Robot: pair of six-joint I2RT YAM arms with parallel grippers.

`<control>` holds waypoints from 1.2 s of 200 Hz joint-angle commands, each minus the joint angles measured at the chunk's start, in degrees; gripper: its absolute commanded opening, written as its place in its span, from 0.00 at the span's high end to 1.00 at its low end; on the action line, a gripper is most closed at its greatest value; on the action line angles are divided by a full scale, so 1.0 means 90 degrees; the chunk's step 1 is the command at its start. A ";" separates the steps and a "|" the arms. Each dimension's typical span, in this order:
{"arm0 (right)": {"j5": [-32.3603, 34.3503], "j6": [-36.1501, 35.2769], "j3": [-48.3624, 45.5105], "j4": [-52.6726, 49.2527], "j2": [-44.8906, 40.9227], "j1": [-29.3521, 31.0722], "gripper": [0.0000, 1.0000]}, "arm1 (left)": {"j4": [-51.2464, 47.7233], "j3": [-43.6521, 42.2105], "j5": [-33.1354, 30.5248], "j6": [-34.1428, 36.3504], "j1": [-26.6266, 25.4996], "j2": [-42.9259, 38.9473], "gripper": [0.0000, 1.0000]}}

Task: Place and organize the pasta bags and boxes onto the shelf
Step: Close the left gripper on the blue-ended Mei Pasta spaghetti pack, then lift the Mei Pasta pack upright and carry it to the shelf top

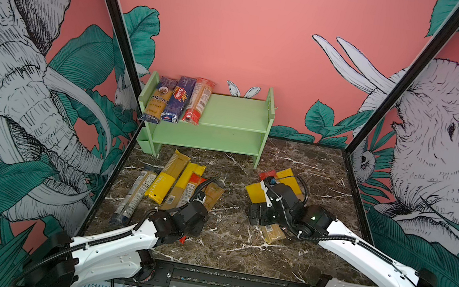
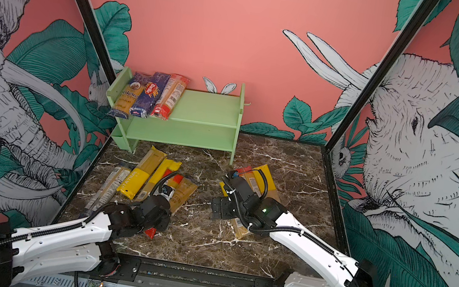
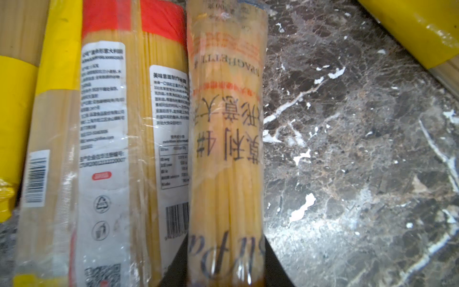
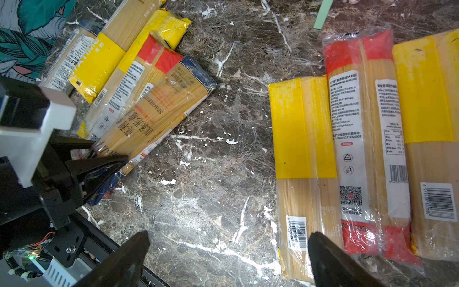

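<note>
My left gripper is shut on the near end of a clear spaghetti pack with dark blue ends, which lies at the right edge of the left pile. The same pack shows in the right wrist view. My right gripper stands open over bare marble, one finger next to a yellow-banded pack of the right pile. In both top views the green shelf stands at the back, with three packs leaning at the left of its top tier.
The right pile also holds a red-ended pack and a wide yellow pack, partly under the right arm in a top view. Black frame posts and printed walls bound the marble table. The shelf's lower tier is bare.
</note>
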 commanded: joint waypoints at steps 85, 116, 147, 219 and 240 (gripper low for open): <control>0.0226 -0.0189 0.0270 -0.0039 -0.0197 0.0050 0.01 | -0.0902 0.1828 -0.0633 0.1180 -0.0012 -0.1033 1.00; 0.0236 -0.0250 0.0295 -0.0030 -0.0210 0.0050 0.01 | -0.1038 0.2349 -0.0621 0.1338 -0.0012 -0.1149 1.00; 0.0238 -0.0374 0.0377 -0.0066 -0.0220 0.0049 0.01 | -0.1102 0.2939 -0.0831 0.1520 -0.0013 -0.1037 1.00; 0.0339 -0.0628 0.0313 0.0162 -0.0431 0.0044 0.01 | -0.1611 0.5107 -0.1882 0.2173 -0.0015 -0.0088 1.00; 0.0305 -0.0750 0.0358 0.0235 -0.0436 0.0035 0.01 | -0.1522 0.5780 -0.2130 0.2359 0.0007 0.0456 1.00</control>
